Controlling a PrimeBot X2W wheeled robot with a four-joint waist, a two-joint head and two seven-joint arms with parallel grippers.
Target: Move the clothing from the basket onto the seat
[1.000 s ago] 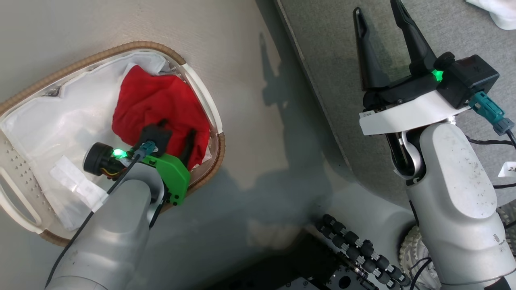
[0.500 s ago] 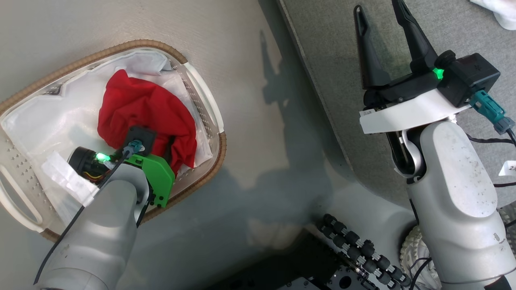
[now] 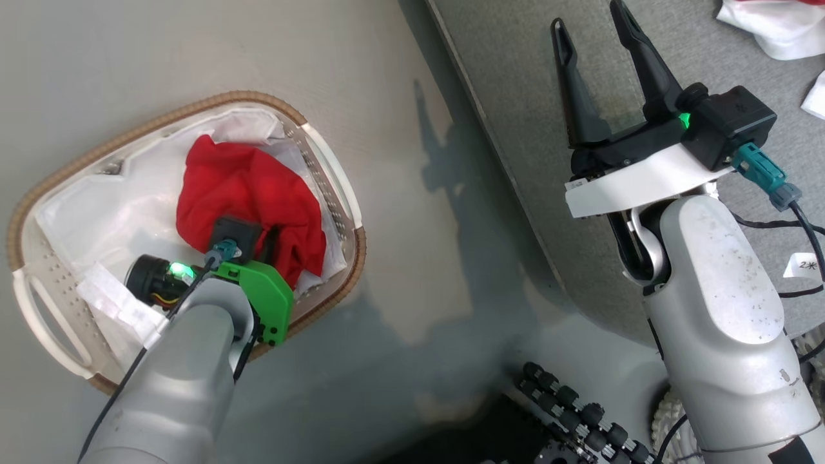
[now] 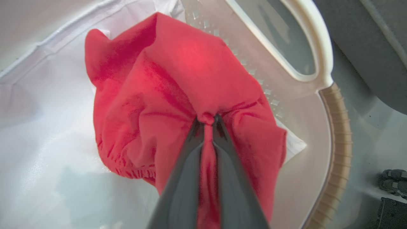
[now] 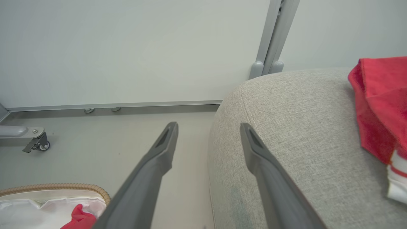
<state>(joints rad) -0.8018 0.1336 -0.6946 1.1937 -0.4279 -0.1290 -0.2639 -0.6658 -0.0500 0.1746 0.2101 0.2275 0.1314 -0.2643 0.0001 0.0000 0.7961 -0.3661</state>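
Note:
A red garment (image 3: 251, 193) lies bunched in the white basket (image 3: 325, 161) with the brown woven rim, on the floor at the left. My left gripper (image 4: 206, 119) reaches down into the basket and is shut on a fold of the garment (image 4: 190, 73), with fabric pinched between its fingers. In the head view that gripper's fingers are mostly hidden. My right gripper (image 3: 585, 18) hangs open and empty over the near edge of the grey seat (image 3: 509, 51). On the seat (image 5: 302, 127) lies another red garment with white trim (image 5: 378, 101).
White and red cloth (image 3: 767, 26) lies at the far right of the seat. The white liner (image 3: 109, 212) covers the basket's bottom. My wheeled base (image 3: 580, 419) and cables are at the lower right. A wall, a metal post (image 5: 273, 38) and a caster (image 5: 38, 144) stand beyond the floor.
The head camera has shifted a little. The red garment is now pinched in my left gripper, which was open before. The right arm has kept its pose.

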